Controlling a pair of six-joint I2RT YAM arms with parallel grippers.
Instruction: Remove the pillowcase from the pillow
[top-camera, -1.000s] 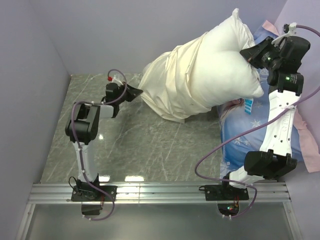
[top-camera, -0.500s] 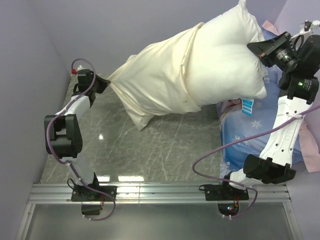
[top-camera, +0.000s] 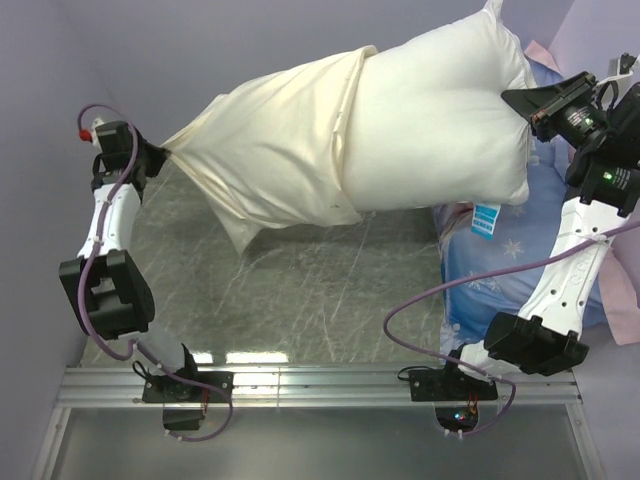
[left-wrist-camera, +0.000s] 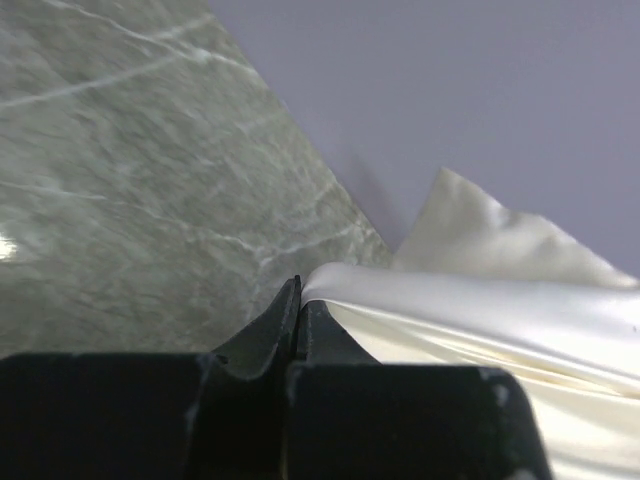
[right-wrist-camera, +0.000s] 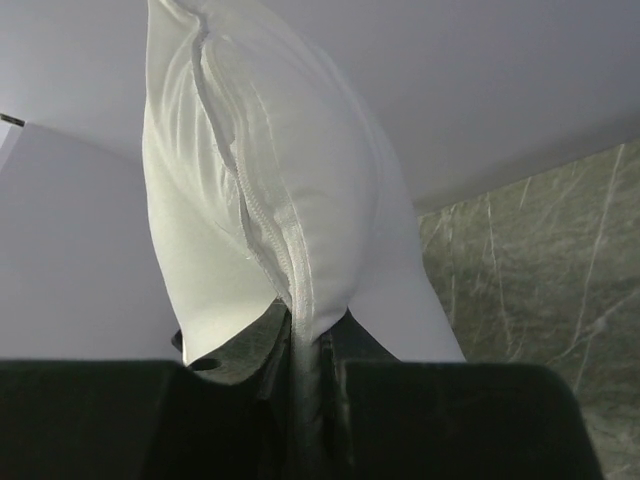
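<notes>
Pillowcase (top-camera: 270, 150) end in clenched left pincer (top-camera: 158, 157), left arm (top-camera: 108, 222) outstretched; pillow (top-camera: 440, 130) seam clasped in raised right pincer (top-camera: 516, 100).

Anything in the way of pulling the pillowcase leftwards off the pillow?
Nothing lies between them. The left gripper, shut on the end of the pillowcase, is close to the left wall, which may limit the pull. The right gripper holds the pillow by its seam.

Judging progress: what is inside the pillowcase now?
The pillow has one end inside the pillowcase mouth; the rest sticks out bare. How far in it reaches, the fabric hides.
</notes>
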